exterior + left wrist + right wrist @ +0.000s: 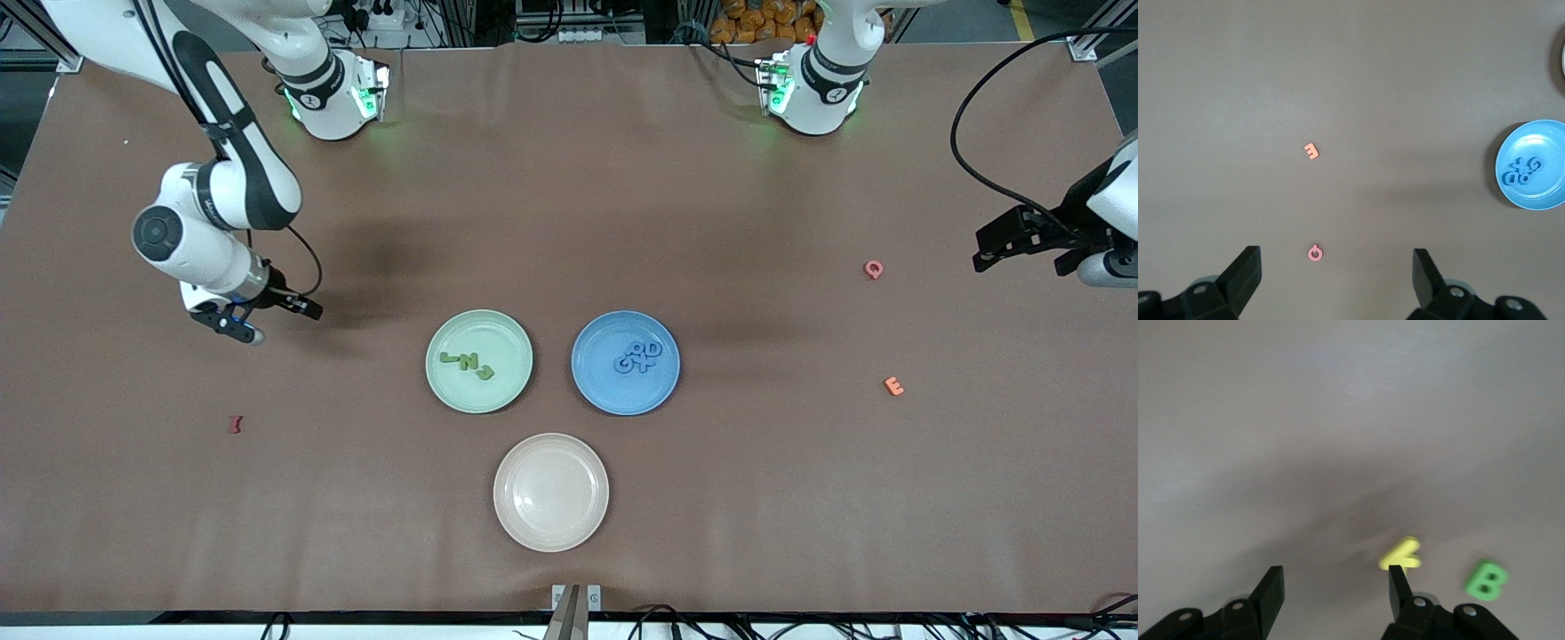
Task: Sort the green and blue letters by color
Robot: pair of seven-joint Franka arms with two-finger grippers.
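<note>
Three green letters (468,362) lie on the green plate (480,397). Several blue letters (640,356) lie in a cluster on the blue plate (605,391), also in the left wrist view (1521,172). A fourth green letter, a B (1485,580), lies on the table in the right wrist view; the right arm hides it in the front view. My right gripper (271,320) (1335,580) is open and empty, low over the table toward the right arm's end, beside the B. My left gripper (987,253) (1337,267) is open and empty, over the table at the left arm's end.
A yellow letter (1401,555) lies by one right fingertip. A pink Q (874,268) (1315,253) and an orange E (893,386) (1311,151) lie near the left gripper. A dark red letter (236,424) and a pale plate (551,529) lie nearer the camera.
</note>
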